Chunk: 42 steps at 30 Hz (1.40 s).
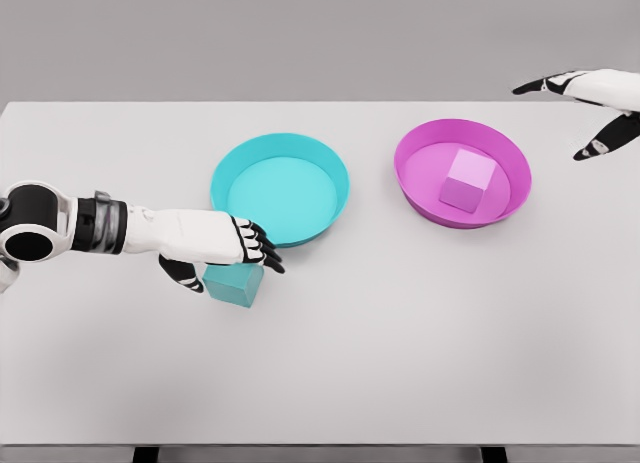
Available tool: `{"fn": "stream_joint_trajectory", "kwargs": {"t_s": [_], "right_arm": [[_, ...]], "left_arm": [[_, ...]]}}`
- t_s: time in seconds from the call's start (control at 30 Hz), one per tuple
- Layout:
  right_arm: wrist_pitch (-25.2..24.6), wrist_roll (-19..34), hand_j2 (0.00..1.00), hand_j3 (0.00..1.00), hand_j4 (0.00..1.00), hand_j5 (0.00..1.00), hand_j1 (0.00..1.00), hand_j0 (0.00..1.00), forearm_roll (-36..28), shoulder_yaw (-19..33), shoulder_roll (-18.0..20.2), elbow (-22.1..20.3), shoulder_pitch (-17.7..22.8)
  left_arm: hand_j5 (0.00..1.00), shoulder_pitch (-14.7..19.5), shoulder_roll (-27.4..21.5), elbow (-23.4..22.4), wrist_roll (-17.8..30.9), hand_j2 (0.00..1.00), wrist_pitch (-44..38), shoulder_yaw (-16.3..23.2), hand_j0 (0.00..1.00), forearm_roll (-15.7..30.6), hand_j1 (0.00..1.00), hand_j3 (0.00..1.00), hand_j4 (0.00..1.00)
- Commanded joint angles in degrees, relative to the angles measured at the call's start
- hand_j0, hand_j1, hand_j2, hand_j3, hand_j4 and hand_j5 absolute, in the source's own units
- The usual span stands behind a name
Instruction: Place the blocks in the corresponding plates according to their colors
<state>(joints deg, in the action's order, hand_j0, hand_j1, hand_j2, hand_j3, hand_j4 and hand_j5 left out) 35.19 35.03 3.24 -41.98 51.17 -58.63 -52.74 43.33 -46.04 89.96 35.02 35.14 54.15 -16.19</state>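
Teal block [235, 284] on table under left hand [215, 245], fingers curled over it, grip unclear

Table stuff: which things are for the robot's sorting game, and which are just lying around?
For the game:
teal block
teal plate
pink block
pink plate

Just lying around:
nothing; only the table itself

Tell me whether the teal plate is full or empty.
Empty: the teal plate shows only bare floor; the teal block sits on the table beside it.
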Motion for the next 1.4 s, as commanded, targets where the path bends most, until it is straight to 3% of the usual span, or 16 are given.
{"fn": "stream_joint_trajectory", "kwargs": {"t_s": [0.0, 0.1, 0.27, 0.4, 0.9, 1.3, 1.37], "right_arm": [[-0.2, 0.0, 1.00, 1.00, 1.00, 1.00, 1.00, 1.00, -1.2, 0.5, 0.8, 1.1, 0.3], [-0.2, 0.0, 1.00, 1.00, 1.00, 1.00, 1.00, 1.00, -1.1, 0.3, 0.3, 1.1, 0.3], [-0.2, 0.0, 1.00, 1.00, 1.00, 1.00, 1.00, 1.00, 6.2, 0.6, -3.4, 2.6, 0.9], [-0.2, 0.0, 1.00, 1.00, 1.00, 1.00, 1.00, 1.00, 5.8, 0.7, -4.0, 3.2, 0.8], [-0.2, 0.0, 1.00, 1.00, 1.00, 1.00, 1.00, 1.00, 5.6, 0.6, -3.4, 2.7, 0.4], [-0.2, 0.0, 1.00, 1.00, 1.00, 1.00, 1.00, 1.00, 5.7, 0.6, -3.3, 2.8, 0.7], [-0.2, 0.0, 1.00, 1.00, 1.00, 1.00, 1.00, 1.00, 5.7, 0.6, -3.3, 2.8, 0.7]], "left_arm": [[0.90, 0.0, 0.0, 0.0, 0.0, 0.90, -0.1, 0.0, 0.90, 0.4, 0.90, 0.90, 0.90], [0.80, -0.1, 0.0, 0.0, 0.0, 0.80, -0.1, 0.0, 0.80, 0.4, 0.80, 0.80, 0.80], [0.74, 0.0, -0.1, 0.1, 0.0, 0.74, -0.1, -0.1, 0.74, 0.5, 0.74, 0.74, 0.74], [0.71, 0.0, -0.1, 0.5, 0.0, 0.71, -0.1, -0.2, 0.71, 0.5, 0.71, 0.71, 0.71], [0.70, 0.3, -0.9, 7.7, 0.0, 0.70, -0.1, -1.9, 0.70, 1.7, 0.70, 0.70, 0.70], [0.64, 0.9, -0.2, 8.5, 0.0, 0.64, -0.1, -3.1, 0.64, 2.4, 0.64, 0.64, 0.64], [0.64, 0.0, -0.2, 8.3, 0.0, 0.64, -0.1, -5.7, 0.64, 2.4, 0.64, 0.64, 0.64]]}}
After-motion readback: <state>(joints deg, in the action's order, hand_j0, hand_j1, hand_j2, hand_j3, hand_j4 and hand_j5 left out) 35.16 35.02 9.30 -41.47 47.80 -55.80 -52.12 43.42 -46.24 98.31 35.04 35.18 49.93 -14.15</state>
